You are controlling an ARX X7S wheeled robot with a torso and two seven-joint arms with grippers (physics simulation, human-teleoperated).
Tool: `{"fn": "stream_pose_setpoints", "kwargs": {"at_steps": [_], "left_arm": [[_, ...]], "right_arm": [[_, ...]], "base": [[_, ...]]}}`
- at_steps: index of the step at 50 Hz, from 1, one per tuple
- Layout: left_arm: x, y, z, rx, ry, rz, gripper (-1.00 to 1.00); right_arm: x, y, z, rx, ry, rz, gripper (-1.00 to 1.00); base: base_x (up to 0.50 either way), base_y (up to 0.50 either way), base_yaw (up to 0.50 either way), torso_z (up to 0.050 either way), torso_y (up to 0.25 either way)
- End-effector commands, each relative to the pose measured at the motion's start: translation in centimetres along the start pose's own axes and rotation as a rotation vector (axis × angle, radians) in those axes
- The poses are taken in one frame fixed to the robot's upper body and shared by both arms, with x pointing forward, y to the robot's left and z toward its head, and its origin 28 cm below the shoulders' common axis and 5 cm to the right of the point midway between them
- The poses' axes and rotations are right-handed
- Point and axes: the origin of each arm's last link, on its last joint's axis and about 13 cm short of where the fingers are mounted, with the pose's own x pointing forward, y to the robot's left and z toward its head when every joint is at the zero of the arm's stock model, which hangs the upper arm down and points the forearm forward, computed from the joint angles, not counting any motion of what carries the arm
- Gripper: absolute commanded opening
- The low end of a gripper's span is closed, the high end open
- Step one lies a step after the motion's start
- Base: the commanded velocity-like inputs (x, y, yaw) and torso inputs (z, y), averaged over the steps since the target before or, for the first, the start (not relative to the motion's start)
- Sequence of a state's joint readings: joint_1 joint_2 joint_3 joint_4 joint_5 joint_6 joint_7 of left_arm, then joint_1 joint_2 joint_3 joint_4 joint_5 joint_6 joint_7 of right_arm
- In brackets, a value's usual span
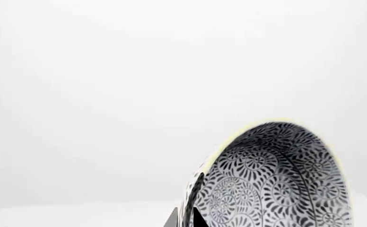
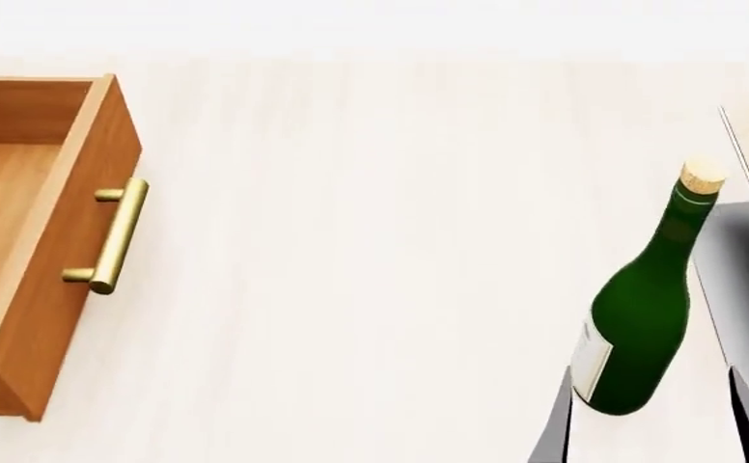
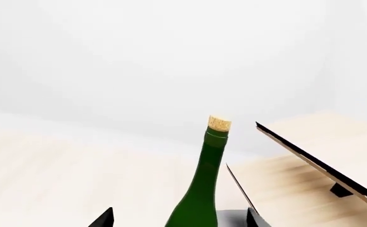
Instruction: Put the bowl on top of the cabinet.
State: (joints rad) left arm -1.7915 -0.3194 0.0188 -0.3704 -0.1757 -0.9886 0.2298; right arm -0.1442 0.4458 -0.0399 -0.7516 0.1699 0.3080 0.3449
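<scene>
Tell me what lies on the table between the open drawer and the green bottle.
Nothing. In the head view, only bare pale tabletop separates the open drawer from the green bottle.

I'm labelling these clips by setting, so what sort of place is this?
Probably a bare simulated tabletop rather than a real room: a pale wooden table against a blank white background, holding only staged props, including an orange-brown cabinet with its drawer pulled out, a corked green bottle and a patterned bowl.
</scene>
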Motion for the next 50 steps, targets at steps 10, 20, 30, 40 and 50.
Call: {"fn": "stream_pose_setpoints", "kwargs": {"at_steps": [10,20,30,40,50], "left_arm": [[-0.1,3.6,0.8,-0.145,-0.063,0.198,-1.0],[-0.7,5.9,0.2,-0.335,-0.047,0.391,-1.0],[-1.8,8.5,-0.8,-0.424,0.015,0.519,-1.0],[-2.2,10.2,-2.5,-0.485,0.035,0.62,-1.0],[-1.9,11.3,-4.4,-0.57,0.139,0.745,-1.0]], "right_arm": [[0.2,-0.2,0.3,-0.012,-0.007,-0.002,1.0],[0.1,-0.1,0.3,-0.016,-0.003,-0.002,1.0],[0.2,0.0,0.3,-0.024,0.001,0.005,1.0],[0.2,0.1,0.3,-0.034,0.005,0.009,1.0],[0.2,0.1,-0.1,-0.042,0.024,0.0,1.0]], "base": [[0.0,0.0,0.0,-0.014,0.105],[0.0,0.0,0.0,0.0,0.0],[0.0,0.0,0.0,0.0,0.0],[0.0,0.0,0.0,0.0,0.0],[0.0,0.0,0.0,0.0,0.0]]}}
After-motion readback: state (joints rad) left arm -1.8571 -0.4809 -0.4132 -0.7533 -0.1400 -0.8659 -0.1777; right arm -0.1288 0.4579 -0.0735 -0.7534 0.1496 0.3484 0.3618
